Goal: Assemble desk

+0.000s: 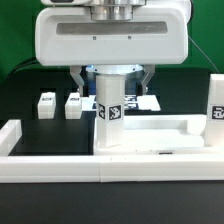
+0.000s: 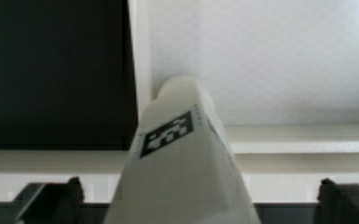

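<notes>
Two loose legs [image 1: 45,104] lie at nine o'clock of the upright leg [image 1: 108,110] that our wide-open gripper [image 1: 112,82] straddles on the tabletop [image 1: 165,140], probably so we can grip and twist it.

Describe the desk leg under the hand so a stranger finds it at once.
Find the wide white tabletop panel. At its corner on the exterior view's left, one upright leg stands between the fingers of the open hand. Two other legs sit on the black table, and another upright leg stands at the panel's opposite end.
</notes>
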Tool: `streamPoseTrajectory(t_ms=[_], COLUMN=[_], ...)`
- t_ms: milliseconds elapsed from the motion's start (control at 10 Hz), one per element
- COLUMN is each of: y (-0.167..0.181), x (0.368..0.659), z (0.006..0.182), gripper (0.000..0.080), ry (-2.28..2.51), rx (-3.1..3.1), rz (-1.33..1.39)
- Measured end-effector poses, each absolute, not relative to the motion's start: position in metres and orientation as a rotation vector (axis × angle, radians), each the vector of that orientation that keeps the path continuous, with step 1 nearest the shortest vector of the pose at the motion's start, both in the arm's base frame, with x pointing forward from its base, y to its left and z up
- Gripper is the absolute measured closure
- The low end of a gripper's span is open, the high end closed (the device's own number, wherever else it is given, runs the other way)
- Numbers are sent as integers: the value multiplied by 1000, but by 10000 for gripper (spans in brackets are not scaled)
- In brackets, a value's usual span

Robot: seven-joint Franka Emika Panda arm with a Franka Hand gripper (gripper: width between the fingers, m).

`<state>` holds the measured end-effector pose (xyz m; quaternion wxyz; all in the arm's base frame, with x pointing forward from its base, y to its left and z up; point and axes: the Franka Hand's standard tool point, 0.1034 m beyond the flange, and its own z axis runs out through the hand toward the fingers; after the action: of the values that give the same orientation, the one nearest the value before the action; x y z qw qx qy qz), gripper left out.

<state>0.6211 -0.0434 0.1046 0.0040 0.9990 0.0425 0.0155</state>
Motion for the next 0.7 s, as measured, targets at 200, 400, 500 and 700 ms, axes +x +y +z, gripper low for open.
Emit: streamPoseTrajectory(t_ms=[200, 400, 500, 700], y=[-44, -45, -45, -45], x=[621, 621, 621, 621], z=[105, 105, 104, 104], gripper=[150, 245, 245, 514], ry=[317, 434, 426, 426], rx=[3115, 3100, 3102, 3101], rz=[48, 47, 47, 47])
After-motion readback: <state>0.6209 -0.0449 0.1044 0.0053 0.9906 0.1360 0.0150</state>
